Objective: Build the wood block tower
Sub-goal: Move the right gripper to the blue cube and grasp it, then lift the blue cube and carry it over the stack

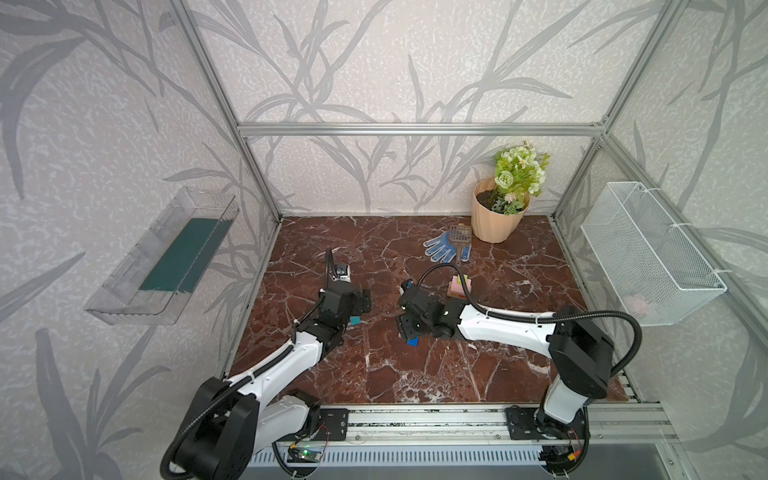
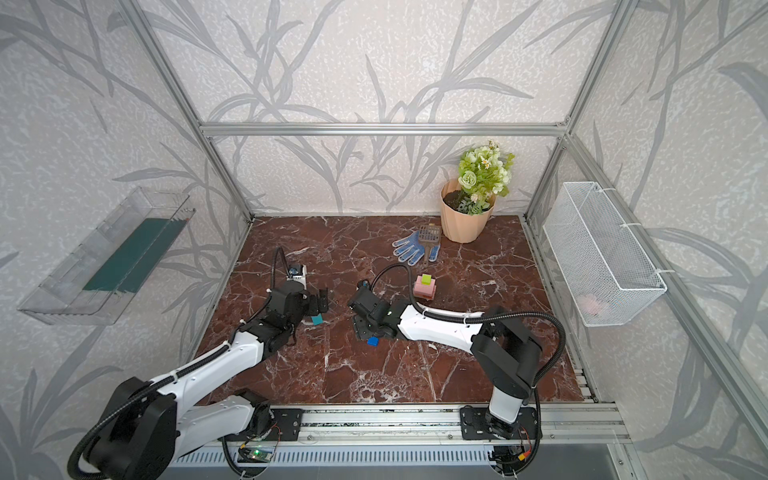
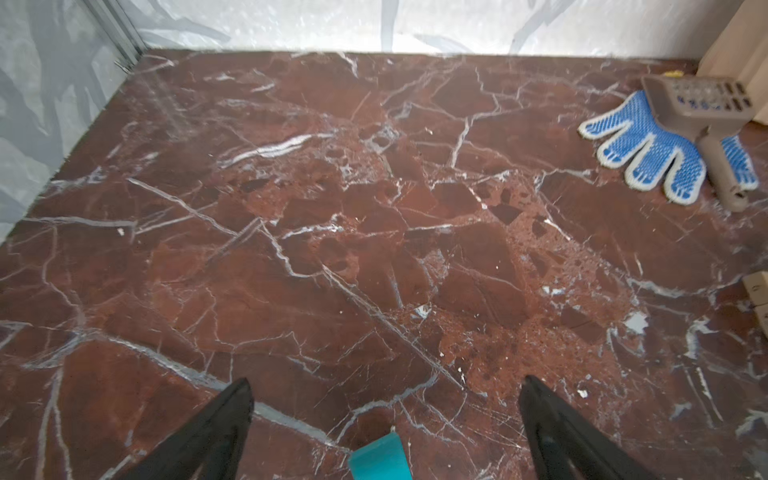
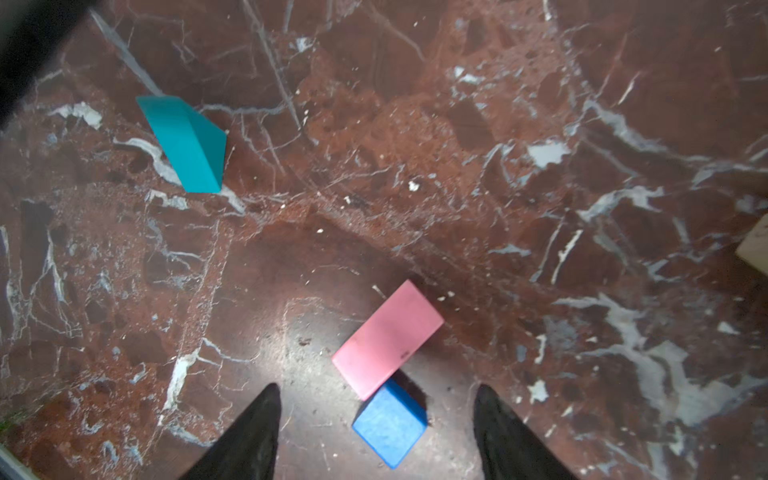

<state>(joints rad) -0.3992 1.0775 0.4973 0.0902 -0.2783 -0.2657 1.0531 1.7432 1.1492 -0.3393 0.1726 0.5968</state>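
The tower [image 1: 461, 286] [image 2: 424, 287] stands right of centre in both top views: tan base, pink layer, green cube on top. A teal block [image 1: 355, 320] [image 3: 380, 457] [image 4: 183, 141] lies on the marble, low between the wide-apart fingers of my open left gripper [image 3: 385, 379] [image 1: 365, 301], untouched. My right gripper [image 4: 377, 386] [image 1: 405, 328] is open above a blue cube [image 4: 390, 424] [image 2: 372, 341]. The cube sits between its fingers with gaps on both sides. A pink block [image 4: 388, 336] lies flat beyond the cube, one corner overlapping it.
A blue dotted glove [image 1: 444, 247] [image 3: 648, 153] and a brown scoop [image 1: 459, 237] lie behind the tower, by a beige flowerpot [image 1: 496, 216]. A white wire basket [image 1: 648, 253] hangs on the right wall and a clear tray [image 1: 166, 257] on the left wall.
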